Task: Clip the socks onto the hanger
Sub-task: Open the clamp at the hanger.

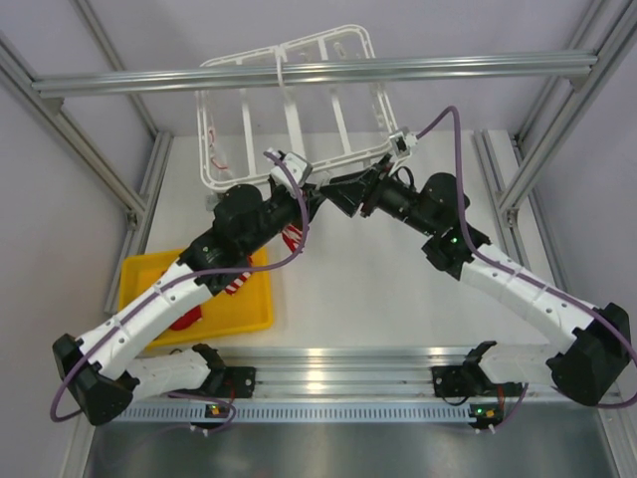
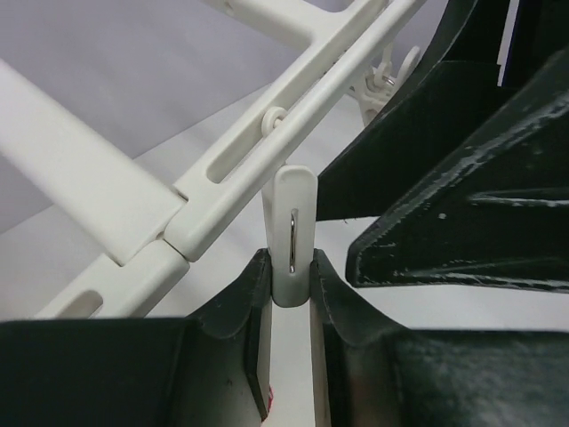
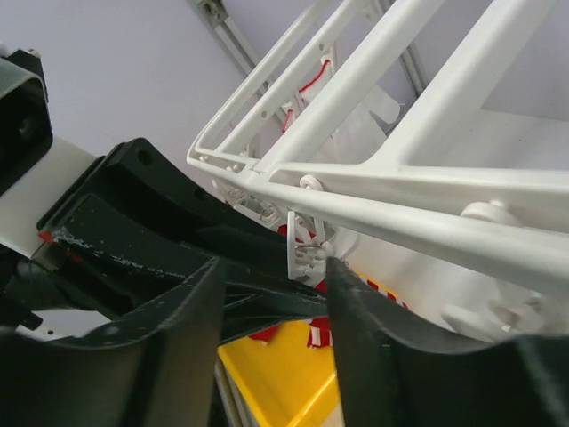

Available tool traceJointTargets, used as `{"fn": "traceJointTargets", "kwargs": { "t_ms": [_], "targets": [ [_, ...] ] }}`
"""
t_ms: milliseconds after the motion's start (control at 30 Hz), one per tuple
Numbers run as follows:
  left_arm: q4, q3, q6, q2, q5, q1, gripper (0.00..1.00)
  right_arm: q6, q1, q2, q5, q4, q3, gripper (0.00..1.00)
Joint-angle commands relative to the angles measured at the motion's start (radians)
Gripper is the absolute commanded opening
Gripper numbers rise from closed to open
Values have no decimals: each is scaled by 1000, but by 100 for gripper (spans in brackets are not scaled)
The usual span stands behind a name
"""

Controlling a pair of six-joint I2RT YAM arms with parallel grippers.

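The table (image 1: 378,289) fills the top view, with an aluminium rail (image 1: 318,73) crossing above its far side. The white hanger (image 1: 299,110) hangs tilted at 12 o'clock, under this rail. The yellow tray (image 1: 244,309) lies at about 8 o'clock on the table, and red socks (image 1: 187,319) with white marks lie in it, partly covered by the left arm. Both arms reach to the near edge of the hanger and meet there.

In the left wrist view, a bar of the hanger (image 2: 107,196) runs from 8 o'clock to 1 o'clock. One white clip (image 2: 292,205) hangs from it. The left gripper (image 2: 291,267) is pressed together on the lower part of this clip, with one finger touching each side. A small red bit shows low at the inner side of the left finger; whether it is a sock I cannot tell.

In the right wrist view, the right gripper (image 3: 276,267) has its fingers apart and holds nothing. The clip (image 3: 300,245) hangs just beyond the gap, toward 1 o'clock. Red fabric with white marks shows below it, above the tray (image 3: 284,382).
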Motion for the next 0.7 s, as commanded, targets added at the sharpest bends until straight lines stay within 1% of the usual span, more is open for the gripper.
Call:
{"fn": "traceJointTargets", "kwargs": {
  "t_ms": [0,33,100,267,367,433,533,667],
  "targets": [
    [71,6,-2,-24,49,-2,0,-11,12,-47,46,-14,36,53],
    [66,-2,-27,-30,54,-2,0,-8,10,-56,53,-14,33,58],
    [63,-9,-39,-36,62,-2,0,0,9,-62,61,-17,36,62],
    [95,-46,-55,-69,97,-4,0,37,4,-56,63,-68,65,65],
    [113,-57,-58,-78,126,-2,0,67,-1,-37,67,-80,68,65],
    [115,-57,-58,-79,140,-2,0,86,-2,-25,43,-65,65,62],
    [115,-61,-48,-83,157,-2,0,145,-2,-13,23,-25,61,61],
    [115,-69,-42,-84,166,-2,0,182,-2,-2,3,29,57,61]
  ]
}}
